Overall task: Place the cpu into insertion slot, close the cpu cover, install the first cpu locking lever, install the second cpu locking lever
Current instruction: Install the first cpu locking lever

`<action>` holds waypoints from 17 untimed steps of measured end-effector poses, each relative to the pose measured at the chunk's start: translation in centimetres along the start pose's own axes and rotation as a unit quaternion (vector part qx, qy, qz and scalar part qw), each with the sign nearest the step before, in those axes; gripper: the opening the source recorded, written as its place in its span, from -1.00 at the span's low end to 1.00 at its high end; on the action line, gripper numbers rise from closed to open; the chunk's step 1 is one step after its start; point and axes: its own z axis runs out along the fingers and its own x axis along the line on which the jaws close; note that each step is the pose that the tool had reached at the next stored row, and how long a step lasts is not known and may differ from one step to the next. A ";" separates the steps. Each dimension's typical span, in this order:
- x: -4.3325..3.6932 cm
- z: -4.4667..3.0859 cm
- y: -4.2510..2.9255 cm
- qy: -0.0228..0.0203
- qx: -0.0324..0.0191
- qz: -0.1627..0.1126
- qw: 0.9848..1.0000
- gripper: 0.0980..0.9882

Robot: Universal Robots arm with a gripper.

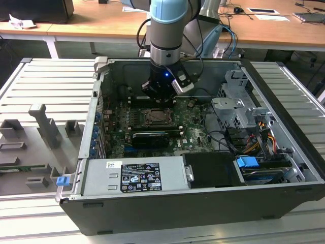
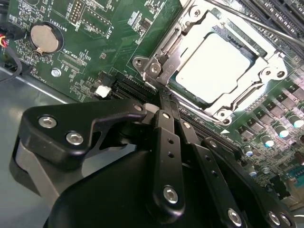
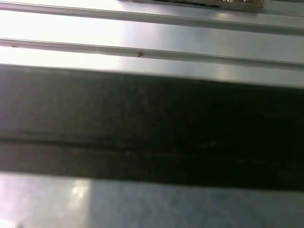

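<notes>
- Gripper [image 2: 164, 102], nearest the second wrist view's lens: black fingers [image 2: 166, 156] pressed together, closed on nothing, tips just beside a corner of the cpu cover [image 2: 166, 52].
- Coin cell battery [image 2: 43, 38]: seated on the green motherboard [image 2: 95, 42], well apart from the socket.
- Cpu [image 2: 219, 64]: pale silvery face, lying flat in the insertion slot, framed by the lowered silver cover.
- Computer case [image 1: 167, 203]: open on the ribbed worktop [image 1: 45, 86], arm reaching inside above the socket [image 1: 155, 118].
</notes>
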 end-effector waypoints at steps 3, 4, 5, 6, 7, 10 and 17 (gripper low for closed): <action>-0.04 0.22 -0.01 0.000 0.002 0.000 1.000 -0.98; -0.06 0.25 -0.02 0.000 0.002 0.000 1.000 -0.98; -0.09 0.26 -0.03 0.000 0.002 0.000 1.000 -0.98; -0.10 0.26 -0.02 0.000 0.002 0.000 1.000 -0.98; -0.10 0.27 -0.01 0.000 0.001 0.000 1.000 -0.98; -0.12 0.23 0.02 0.000 -0.001 0.000 1.000 -0.98; -0.17 -1.54 0.15 0.000 -0.001 0.000 1.000 -0.98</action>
